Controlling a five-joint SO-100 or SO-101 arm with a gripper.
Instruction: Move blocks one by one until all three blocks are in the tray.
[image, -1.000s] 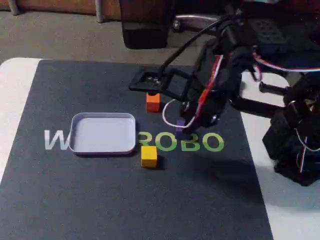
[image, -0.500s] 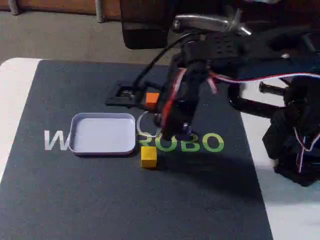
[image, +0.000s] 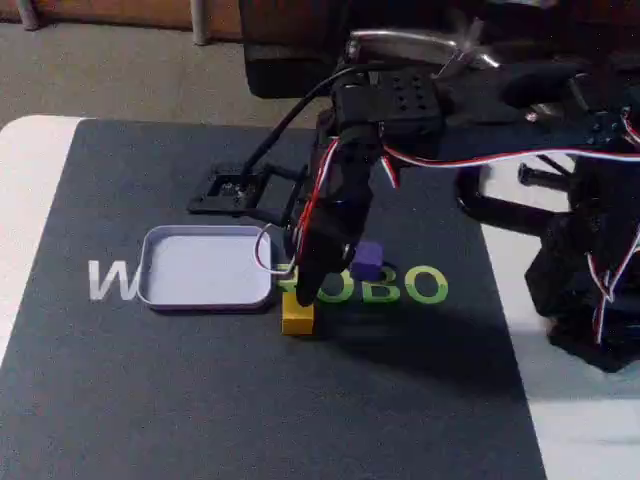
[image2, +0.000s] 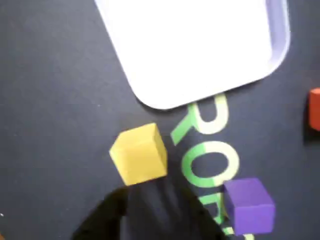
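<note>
1. Black and hung with red and white wires, the tool (image: 303, 290) is seen in the fixed view lowered from the arm to a spot just above the yellow block (image: 297, 317).
2. The tool is partly open, though in the fixed view its tip is one dark mass, and in the wrist view it shows as a blurred dark shape (image2: 150, 212) at the bottom edge.
3. Nothing is seen held between its fingers.
4. The yellow block (image2: 139, 153) is found directly ahead of the tool in the wrist view, resting on the dark mat (image2: 45, 100); contact with the tool cannot be judged.
5. The purple block (image: 367, 259) is set just to the right of the tool in the fixed view, on the green lettering (image: 415, 286) of the mat.
6. The tray (image: 205, 266) lies just to the left of the tool in the fixed view, and no block is seen inside it.
7. In the wrist view the tray (image2: 200, 45) is placed beyond the yellow block, and the purple block (image2: 249, 205) sits right of the tool.
8. An orange block (image2: 314, 107) is cut by the right edge of the wrist view, well apart from the tool.
</note>
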